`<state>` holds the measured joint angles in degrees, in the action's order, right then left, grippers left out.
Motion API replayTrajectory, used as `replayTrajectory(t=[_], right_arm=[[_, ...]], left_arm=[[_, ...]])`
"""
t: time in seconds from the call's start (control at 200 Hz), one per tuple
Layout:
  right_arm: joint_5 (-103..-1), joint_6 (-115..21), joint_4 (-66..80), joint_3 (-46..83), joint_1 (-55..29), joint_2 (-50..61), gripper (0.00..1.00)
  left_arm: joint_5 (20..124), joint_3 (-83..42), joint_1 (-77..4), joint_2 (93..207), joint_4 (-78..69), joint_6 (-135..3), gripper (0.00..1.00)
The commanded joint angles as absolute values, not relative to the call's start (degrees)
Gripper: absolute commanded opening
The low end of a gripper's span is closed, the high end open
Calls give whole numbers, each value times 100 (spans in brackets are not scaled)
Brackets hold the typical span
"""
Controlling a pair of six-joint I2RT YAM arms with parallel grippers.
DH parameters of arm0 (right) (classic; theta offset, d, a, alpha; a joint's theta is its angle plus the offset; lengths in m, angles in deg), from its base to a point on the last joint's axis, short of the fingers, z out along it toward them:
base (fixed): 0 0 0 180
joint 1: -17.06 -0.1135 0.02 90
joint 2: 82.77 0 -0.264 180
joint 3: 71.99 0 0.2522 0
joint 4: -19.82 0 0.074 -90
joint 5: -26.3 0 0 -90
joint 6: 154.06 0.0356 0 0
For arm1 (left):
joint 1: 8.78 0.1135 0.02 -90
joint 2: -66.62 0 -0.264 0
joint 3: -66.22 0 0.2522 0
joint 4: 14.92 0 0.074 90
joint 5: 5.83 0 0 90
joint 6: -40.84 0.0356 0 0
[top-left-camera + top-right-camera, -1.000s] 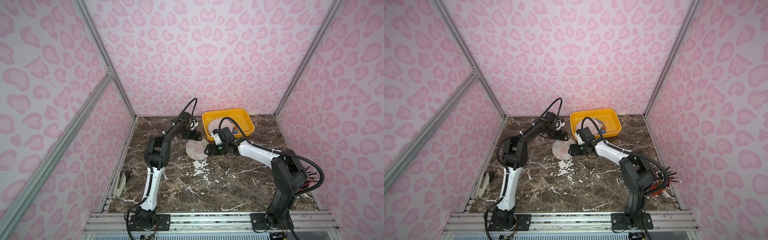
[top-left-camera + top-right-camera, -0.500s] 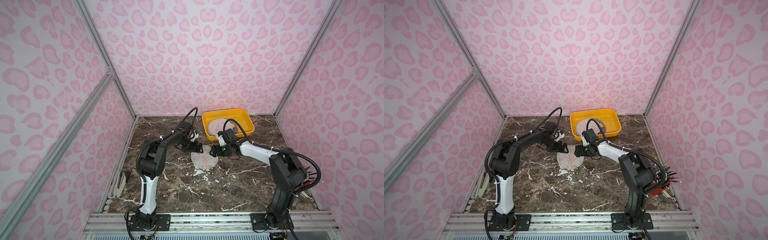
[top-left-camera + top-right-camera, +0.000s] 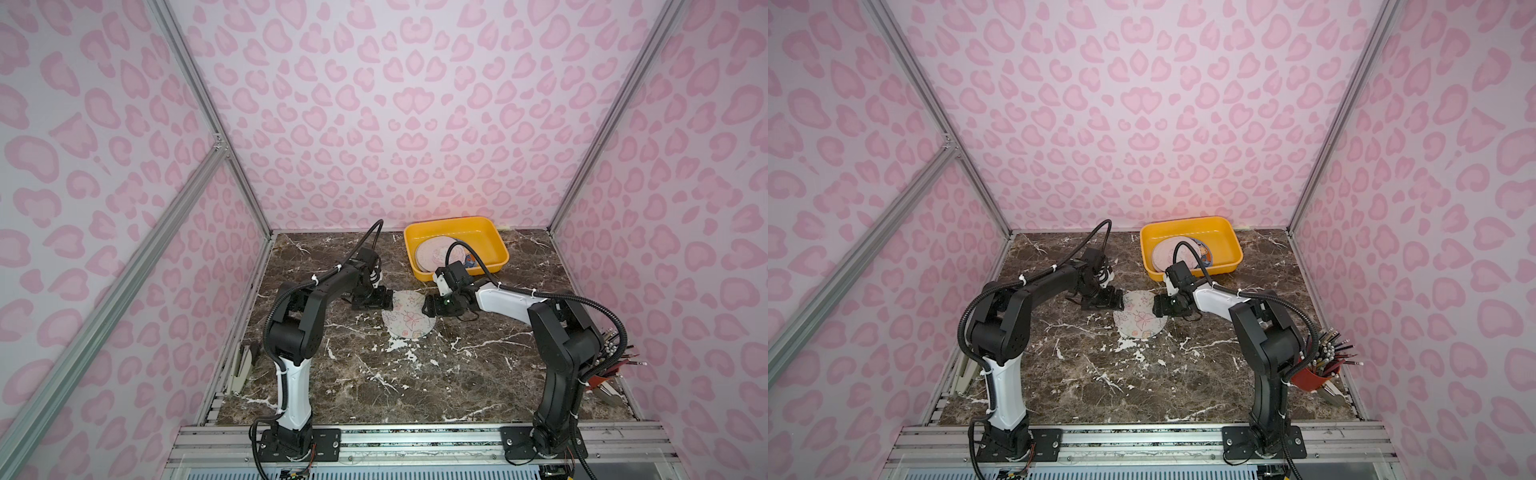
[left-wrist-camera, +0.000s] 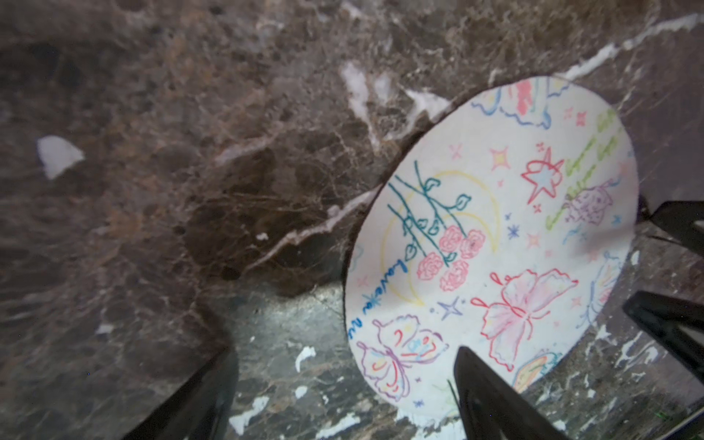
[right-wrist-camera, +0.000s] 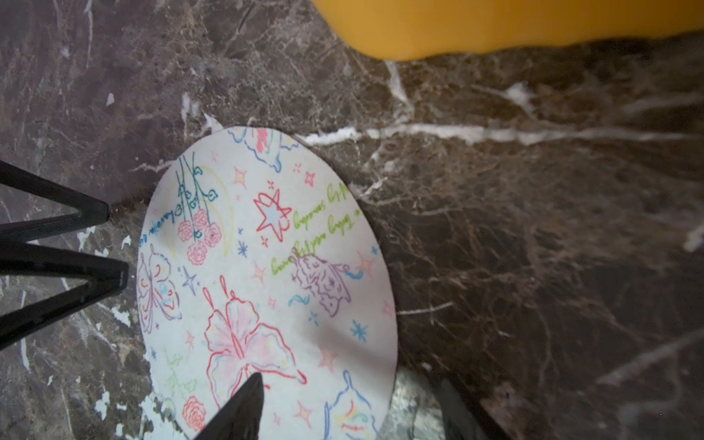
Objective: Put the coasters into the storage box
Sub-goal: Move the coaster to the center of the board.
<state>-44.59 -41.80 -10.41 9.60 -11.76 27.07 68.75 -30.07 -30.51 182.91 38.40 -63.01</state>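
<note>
1. One flowered coaster [image 3: 408, 315] lies flat on the marble, flanked by the left gripper [image 3: 384, 299] and right gripper [image 3: 428, 306].
2. Both sets of jaws are parted and grip nothing.
3. The storage box [image 3: 488, 241] sits just behind the right gripper, so that arm is nearer!

One loose coaster [image 3: 409, 315] lying out, other coasters [image 3: 432, 254] sitting in storage box [image 3: 482, 239].
Loose one, pale w/ butterfly, rose & star doodles, is lying on the table [image 3: 374, 374] just in front of the yellow box, apart from it; those inside are overlapping at its left end.
</note>
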Motion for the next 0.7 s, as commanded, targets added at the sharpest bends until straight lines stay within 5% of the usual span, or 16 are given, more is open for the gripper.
replayTrajectory(t=[0.0, 0.455, 0.695], right_arm=[[-4511, -4149, -1293, 923, -1208, 2875, 70], [-4339, -4051, -1344, 945, -1423, 2962, 60], [-4276, -4034, -1319, 999, -1414, 2999, 46]], left_arm=[[6763, -2863, -3079, 18283, 3815, -6463, 90], [6489, -2658, -3230, 18270, 3615, -6647, 86], [6460, -2617, -3238, 18255, 3584, -6676, 86]])
